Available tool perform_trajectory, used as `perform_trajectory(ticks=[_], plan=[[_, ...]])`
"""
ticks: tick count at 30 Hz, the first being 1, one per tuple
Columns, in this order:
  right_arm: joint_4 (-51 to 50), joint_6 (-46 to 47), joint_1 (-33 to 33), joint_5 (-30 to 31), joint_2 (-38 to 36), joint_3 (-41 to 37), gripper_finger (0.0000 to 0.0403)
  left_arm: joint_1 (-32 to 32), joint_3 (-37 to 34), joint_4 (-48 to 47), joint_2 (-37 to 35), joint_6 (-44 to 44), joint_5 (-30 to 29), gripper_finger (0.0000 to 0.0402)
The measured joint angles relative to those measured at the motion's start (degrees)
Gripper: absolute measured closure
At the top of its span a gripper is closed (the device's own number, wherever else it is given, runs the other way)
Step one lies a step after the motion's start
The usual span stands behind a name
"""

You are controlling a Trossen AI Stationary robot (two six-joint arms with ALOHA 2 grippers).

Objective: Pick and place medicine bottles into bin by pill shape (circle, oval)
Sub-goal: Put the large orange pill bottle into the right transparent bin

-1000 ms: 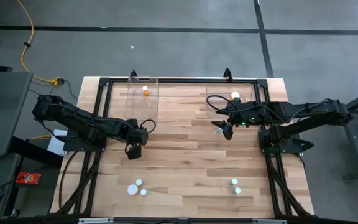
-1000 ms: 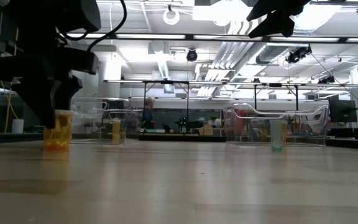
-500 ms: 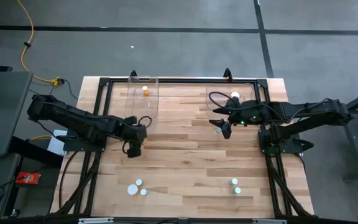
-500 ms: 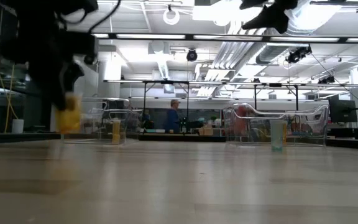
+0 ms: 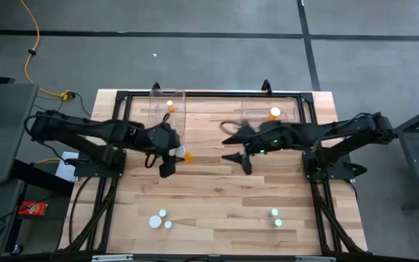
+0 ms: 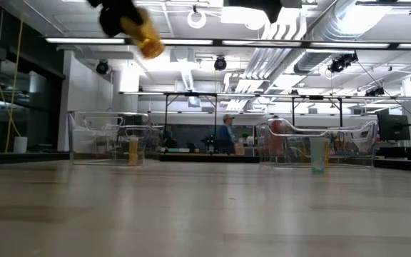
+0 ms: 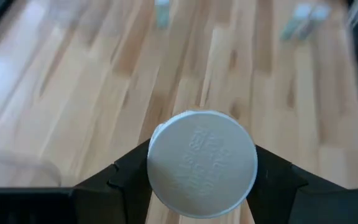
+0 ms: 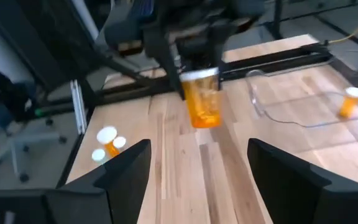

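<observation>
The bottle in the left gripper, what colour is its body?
Amber-orange bottle with a white cap, clearest in the right wrist view.

Two clear bins (image 5: 167, 109) sat on the table. Nine medicine bottles (image 5: 158, 218) showed: one between the left gripper's (image 5: 173, 159) jaws, one in each bin, six on the wood.

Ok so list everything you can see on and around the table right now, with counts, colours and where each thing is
Held bottle: one, amber, white cap, in the left gripper, lifted above the table.
Left bin: one, clear, far left of the table; one amber bottle inside.
Right bin: one, clear, far right; one white-capped bottle inside.
Near-left bottles: three, white caps.
Near-right bottles: two, white caps.
Bottle in front of the right bin: one, pale teal.
Table: one, light wood.
Person: one, blue top, background.
Left gripper: closed on the held bottle.
Right gripper: open, empty, mid-table.
</observation>
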Motion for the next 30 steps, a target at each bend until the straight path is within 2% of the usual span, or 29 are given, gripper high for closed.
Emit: perform_trajectory(ticks=[8,12,17,30], plan=[[-11.77,-5.61,0.34,-3.38,11.1,10.72,0.0119,1.75,6.01,-0.05,5.3,3.6,2.62,0.0207],[-12.74,-7.8,0.34,-3.06,14.38,14.34,0.0102,1.75,6.52,0.44,6.29,4.6,2.85,0.0207],[-12.53,-8.35,-0.29,1.36,17.14,15.57,0.0086,1.75,6.53,1.52,6.44,4.61,2.89,0.0207],[-7.33,-5.23,-0.94,-0.43,18.65,15.68,0.0084,1.75,6.53,7.82,6.44,4.65,3.63,0.0206]])
